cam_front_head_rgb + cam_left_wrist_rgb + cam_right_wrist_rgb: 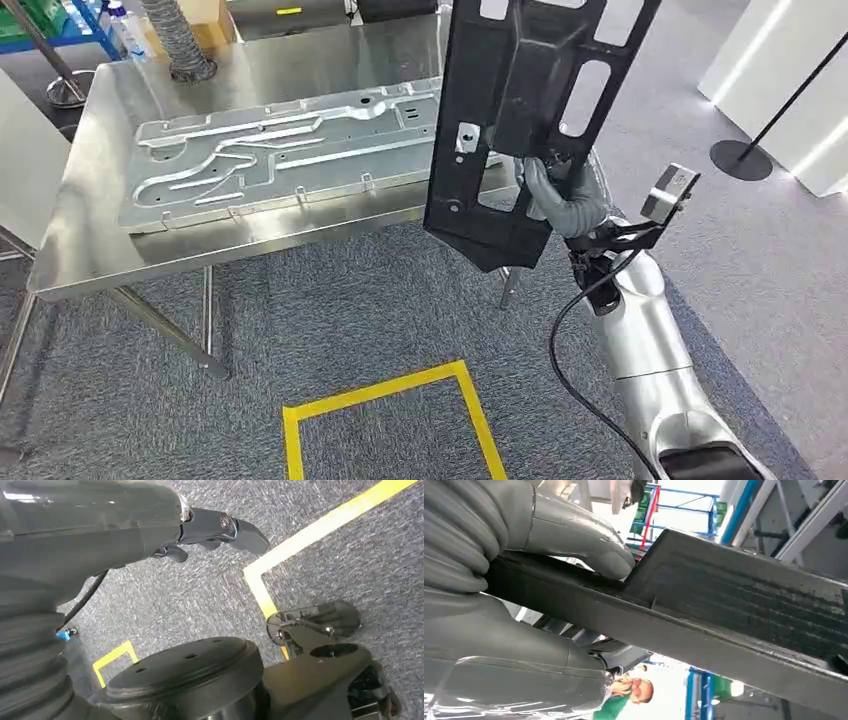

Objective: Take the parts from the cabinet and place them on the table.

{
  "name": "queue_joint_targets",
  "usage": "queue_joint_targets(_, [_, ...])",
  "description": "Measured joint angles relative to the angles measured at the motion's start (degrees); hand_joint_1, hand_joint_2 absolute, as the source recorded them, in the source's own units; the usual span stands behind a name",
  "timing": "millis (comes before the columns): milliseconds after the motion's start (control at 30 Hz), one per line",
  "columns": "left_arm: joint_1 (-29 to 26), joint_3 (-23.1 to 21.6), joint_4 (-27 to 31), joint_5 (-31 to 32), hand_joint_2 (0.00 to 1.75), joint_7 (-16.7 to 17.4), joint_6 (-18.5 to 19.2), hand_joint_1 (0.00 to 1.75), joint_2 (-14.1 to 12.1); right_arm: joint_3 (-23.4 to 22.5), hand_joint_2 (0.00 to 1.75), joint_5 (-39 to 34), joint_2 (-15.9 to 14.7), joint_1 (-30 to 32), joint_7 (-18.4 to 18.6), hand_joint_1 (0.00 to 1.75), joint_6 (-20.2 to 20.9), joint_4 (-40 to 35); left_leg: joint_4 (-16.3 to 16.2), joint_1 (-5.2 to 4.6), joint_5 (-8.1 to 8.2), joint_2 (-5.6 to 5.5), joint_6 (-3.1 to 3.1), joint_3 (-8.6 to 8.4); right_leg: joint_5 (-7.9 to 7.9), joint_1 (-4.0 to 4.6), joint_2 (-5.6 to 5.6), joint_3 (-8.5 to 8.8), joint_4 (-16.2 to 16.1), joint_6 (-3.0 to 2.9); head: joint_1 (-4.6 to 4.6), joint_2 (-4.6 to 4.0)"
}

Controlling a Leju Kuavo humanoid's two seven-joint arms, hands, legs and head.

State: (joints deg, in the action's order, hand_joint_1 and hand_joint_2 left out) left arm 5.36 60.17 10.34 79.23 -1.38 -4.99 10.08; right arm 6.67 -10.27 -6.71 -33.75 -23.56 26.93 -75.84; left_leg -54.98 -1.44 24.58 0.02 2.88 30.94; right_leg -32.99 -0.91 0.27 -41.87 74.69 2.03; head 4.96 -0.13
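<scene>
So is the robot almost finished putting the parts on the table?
Partly. One silver panel already lies flat on the steel table. The right hand grips a black part, held upright near the table's edge, not yet set down. The left hand hangs over the carpet, holding nothing. The cabinet isn't visible, so remaining parts are unknown.

Grey speckled carpet (330, 320) covers the floor, marked with a square outline of yellow tape (385, 400) near the bottom of the head view. A grey ribbed flexible hose (180, 40) hangs down at the far left, beside a cardboard box (215, 22) and a blue metal shelf frame (60, 30). A black round-based stand with a slanted pole (745, 150) sits on the floor at the right, in front of white panels (790, 70). In the right wrist view, a person in a green top (624, 700) is partly visible.
</scene>
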Motion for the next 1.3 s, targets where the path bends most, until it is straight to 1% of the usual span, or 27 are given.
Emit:
queue_joint_targets(33, [-0.1,0.0,0.0,0.0,1.75,0.0,0.0,0.00,0.0,0.0,1.75,0.0,0.0,0.2,0.0,1.75,0.0,0.0,-0.1,0.10,0.35,-0.10,-0.17,-0.24,1.46,-0.28,-0.02,-0.36,-0.9,0.36,0.00,0.00])
queue_joint_targets(67, [-0.1,0.0,0.0,0.0,1.75,0.0,0.0,0.00,0.0,0.0,1.75,0.0,0.0,0.2,0.1,1.75,0.0,0.0,-0.4,0.28,0.80,-0.20,-0.45,-0.59,4.16,-0.57,-0.05,0.59,-4.3,0.58,0.00,0.00])
queue_joint_targets(133, [-0.1,0.0,0.0,0.0,1.75,0.0,0.0,0.00,0.1,0.0,1.75,0.0,0.0,0.1,0.1,1.75,0.0,0.0,-1.2,0.65,2.07,-0.28,-1.06,-1.48,10.91,-1.24,-0.09,4.74,-14.6,1.32,0.00,0.00])
queue_joint_targets(167, [-0.1,0.0,0.0,0.0,1.75,0.0,0.0,0.00,0.1,0.0,1.75,0.0,0.0,0.1,0.0,1.75,0.0,0.1,-1.4,0.64,2.59,-0.35,-1.50,-1.64,9.60,-1.07,0.10,5.06,-15.6,1.18,-0.02,0.00])
queue_joint_targets(200, [0.0,0.0,0.0,0.0,1.75,0.0,0.0,0.00,0.1,0.0,1.75,0.0,0.0,0.1,0.1,1.75,0.0,0.1,-2.0,0.61,2.98,-0.35,-1.94,-1.26,7.80,-0.75,-0.07,4.74,-16.1,-0.11,0.02,0.00])
queue_joint_targets(233, [0.0,0.0,0.0,0.0,1.75,0.0,0.0,0.00,0.1,0.0,1.75,0.0,0.1,0.2,0.1,1.75,0.0,0.1,-2.0,0.59,3.45,-0.32,-2.30,-0.95,9.18,-0.47,-0.09,4.91,-16.0,-0.65,0.00,0.00])
queue_joint_targets(267, [-0.2,0.0,0.0,0.0,1.75,0.0,0.0,0.00,0.1,0.0,1.75,0.0,0.0,0.3,0.2,1.75,0.0,0.1,-2.5,0.60,3.44,-0.31,-2.70,-1.50,8.94,-0.49,0.07,4.97,-15.9,-1.30,0.00,0.00])
queue_joint_targets(333, [-0.1,0.0,0.0,0.0,1.75,0.0,-0.1,0.00,0.1,0.0,1.75,0.0,-0.2,0.2,0.2,1.75,0.0,0.0,-3.1,0.83,4.11,-0.27,-3.22,-1.57,8.77,-0.58,0.07,6.09,-16.1,-1.99,0.00,0.00])
queue_joint_targets(367, [0.0,0.0,0.0,0.0,1.75,0.0,-0.1,0.00,0.1,0.0,1.75,0.0,-0.6,-0.1,0.2,1.75,0.0,0.0,-5.5,0.96,4.26,-0.26,-3.44,-0.59,8.48,-0.59,-0.04,6.62,-16.2,-2.35,0.00,0.00])
queue_joint_targets(400, [0.0,0.0,0.0,0.0,1.75,0.0,-0.1,0.00,0.1,0.1,1.75,0.0,-0.8,-0.3,0.1,1.75,0.0,0.0,-9.6,1.07,5.28,-0.25,-3.66,1.73,8.10,-0.55,-0.04,7.00,-16.2,-2.56,0.02,0.00])
queue_joint_targets(467, [0.4,0.1,0.0,-0.3,1.75,-0.3,0.0,0.00,0.0,0.2,1.75,-0.1,-1.1,-0.2,0.1,1.75,0.0,0.0,-18.3,1.13,8.70,-0.28,-4.00,7.18,7.30,-0.37,-0.04,7.83,-16.2,-2.65,0.00,0.00])
queue_joint_targets(500, [0.8,0.1,0.0,-0.3,1.75,-0.4,0.0,0.00,0.0,0.3,1.75,-0.1,-1.1,0.0,0.1,1.75,0.0,0.0,-20.7,1.05,9.92,-0.29,-3.92,8.88,6.84,-0.33,-0.05,8.43,-16.2,-2.67,0.00,0.00])
queue_joint_targets(533, [1.0,0.1,0.0,-0.3,1.75,-0.4,0.0,0.00,0.0,0.3,1.75,-0.1,-1.1,0.2,0.2,1.75,0.0,0.0,-20.6,1.02,9.63,-0.31,-3.75,9.33,6.37,-0.26,-0.04,9.10,-16.2,-2.67,0.00,0.00])
queue_joint_targets(567, [1.0,0.1,0.0,-0.2,1.75,-0.3,0.0,0.00,0.0,0.3,1.75,-0.2,-1.1,0.3,0.1,1.75,0.0,0.0,-18.2,0.99,7.81,-0.31,-3.40,8.89,5.85,-0.22,0.02,9.83,-16.2,-2.68,0.00,0.00])
queue_joint_targets(600, [0.9,0.1,0.0,-0.2,1.75,-0.3,0.0,0.00,0.0,0.4,1.75,-0.2,-1.1,0.3,0.1,1.75,0.0,0.0,-14.3,0.94,4.99,-0.30,-2.98,7.82,5.38,-0.21,0.09,10.54,-16.2,-2.65,0.00,0.00])
queue_joint_targets(667, [0.6,0.1,0.0,0.1,1.75,-0.1,-0.1,0.00,0.0,0.4,1.75,-0.2,-1.2,0.3,0.0,1.75,0.0,0.0,-4.7,0.54,-2.87,-0.07,-2.07,5.40,4.49,-0.23,0.11,11.55,-16.4,-2.36,0.00,0.00])
queue_joint_targets(700, [0.5,0.1,0.0,0.2,1.75,-0.1,-0.1,0.00,0.0,0.4,1.75,-0.3,-1.2,0.4,0.0,1.75,0.0,0.1,-4.2,0.11,-1.12,0.00,-1.96,5.44,4.30,-0.19,0.25,11.87,-16.4,-2.01,0.00,0.00])
queue_joint_targets(733, [0.5,0.1,0.0,0.2,1.75,-0.1,-0.1,0.00,0.0,0.4,1.75,-0.4,-1.2,0.4,-0.1,1.75,0.0,0.1,-3.0,-0.11,-0.64,-0.14,-1.55,4.82,4.18,-0.21,0.32,11.50,-16.6,-1.65,0.00,0.00])
queue_joint_targets(800, [0.5,0.1,0.0,0.2,1.75,-0.1,-0.1,0.00,0.0,0.4,1.75,-0.4,-1.2,0.6,0.0,1.75,-0.1,0.0,-2.5,-0.03,-1.41,-0.11,-1.00,4.44,4.80,0.05,0.25,11.95,-16.3,-0.90,0.00,0.00])
queue_joint_targets(867, [0.4,0.1,0.0,0.2,1.75,-0.1,-0.1,0.00,0.2,0.4,1.75,-0.4,-1.2,0.5,0.0,1.75,-0.1,-0.2,-1.3,0.22,-1.53,-0.25,-0.68,2.77,3.78,-0.20,0.03,11.88,-14.8,-0.60,-0.02,0.00])
queue_joint_targets(933, [0.4,0.1,0.0,0.4,1.75,-0.1,-0.1,0.00,0.2,0.4,1.75,-0.6,-0.5,0.1,-0.1,1.75,0.0,-0.2,-1.3,0.24,-1.01,-0.17,-0.11,2.33,0.95,-0.06,0.07,7.29,-7.6,-0.51,0.00,0.00])
queue_joint_targets(1000, [0.3,0.1,0.0,0.6,1.75,-0.1,0.0,0.00,0.2,0.4,1.75,-0.7,-0.2,0.5,0.0,1.75,-0.1,-0.1,-1.3,0.14,-0.28,-0.19,0.03,1.77,-1.70,-0.05,0.06,2.11,-0.5,-0.11,0.00,0.00])
queue_joint_targets(1033, [0.2,0.1,0.0,0.7,1.75,-0.2,0.0,0.00,0.2,0.4,1.75,-0.7,-0.1,0.7,0.0,1.75,-0.1,-0.1,-1.4,0.12,0.20,-0.28,0.01,1.32,-1.26,-0.07,0.04,0.55,0.4,0.03,0.00,0.00])
queue_joint_targets(1067, [0.1,0.1,0.0,0.7,1.75,-0.2,0.0,0.00,0.2,0.4,1.75,-0.7,-0.1,0.8,0.0,1.75,-0.1,-0.1,-1.5,0.13,0.72,-0.34,-0.04,0.76,0.65,-0.10,0.04,0.51,-1.5,0.07,0.00,0.00])
queue_joint_targets(1167, [0.0,0.0,0.0,0.9,1.75,-0.2,0.0,0.00,0.2,0.4,1.75,-0.7,-0.1,0.7,0.0,1.75,-0.1,-0.1,-1.9,0.12,2.59,-0.43,-0.44,-1.09,10.92,-0.05,0.03,4.46,-15.0,-0.13,0.00,0.00])
queue_joint_targets(1200, [0.0,0.0,0.0,1.0,1.75,-0.2,0.0,0.00,0.2,0.4,1.75,-0.8,0.0,0.7,0.0,1.75,-0.1,0.0,-2.4,-0.07,3.05,-0.39,-0.80,-1.50,9.49,0.34,0.03,4.37,-15.9,-0.63,0.02,0.00])
queue_joint_targets(1300, [0.0,0.0,0.0,1.0,1.75,-0.2,0.0,0.00,0.2,0.4,1.75,-0.8,0.0,0.7,0.0,1.75,-0.1,0.0,-2.7,0.02,3.60,-0.41,-1.47,-1.62,9.72,0.59,0.13,4.62,-16.2,-2.04,0.00,0.00])
